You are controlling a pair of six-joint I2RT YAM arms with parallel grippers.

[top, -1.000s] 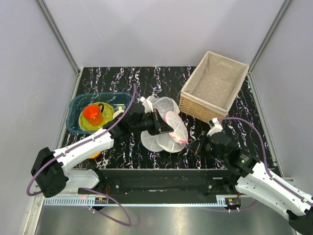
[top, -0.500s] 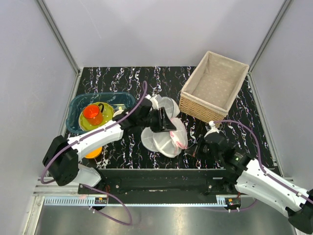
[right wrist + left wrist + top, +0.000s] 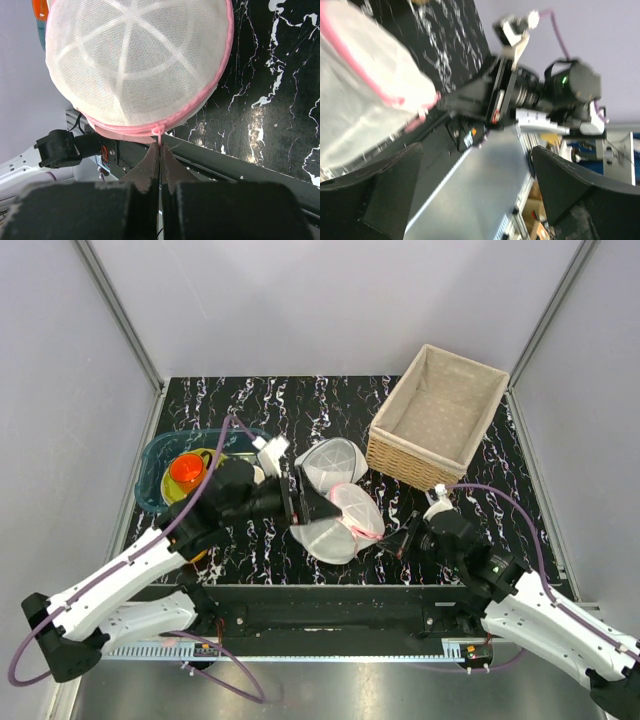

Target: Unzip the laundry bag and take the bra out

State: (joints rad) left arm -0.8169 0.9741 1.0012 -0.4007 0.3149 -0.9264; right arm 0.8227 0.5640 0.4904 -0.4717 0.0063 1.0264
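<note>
Mid-unzip on the black marbled table (image 3: 250,400): the right gripper (image 3: 160,147) is clenched on the small pink zipper pull (image 3: 159,132) of the laundry bag (image 3: 345,523), its two dark fingers pressed flat together with the tab between their tips; the bag sits near the middle of the front edge, just to the left of that gripper and slightly farther in, so the pull points straight at the pincer and any drag would run along the curved pink rim rather than across the dome; the right arm is the nearer one to the zipper, while the left gripper (image 3: 318,502) stands at the bag's opposite, left side with its jaws spread wide and nothing between the fingers (image 3: 395,185), and the blurred wrist view does not show whether one of them touches the mesh; the bag is a soft, round clamshell of white netting over pale ribs that meet at the crown, edged in pink tape, and it looks light enough to slide unless braced; the bra cannot be made out through the mesh; a second dark-rimmed white mesh dome (image 3: 330,458) lies just beyond it; a cloth-lined wicker basket (image 3: 400,455) stands at far right and a teal tub (image 3: 160,445) holding an orange cup (image 3: 188,472) at left.
</note>
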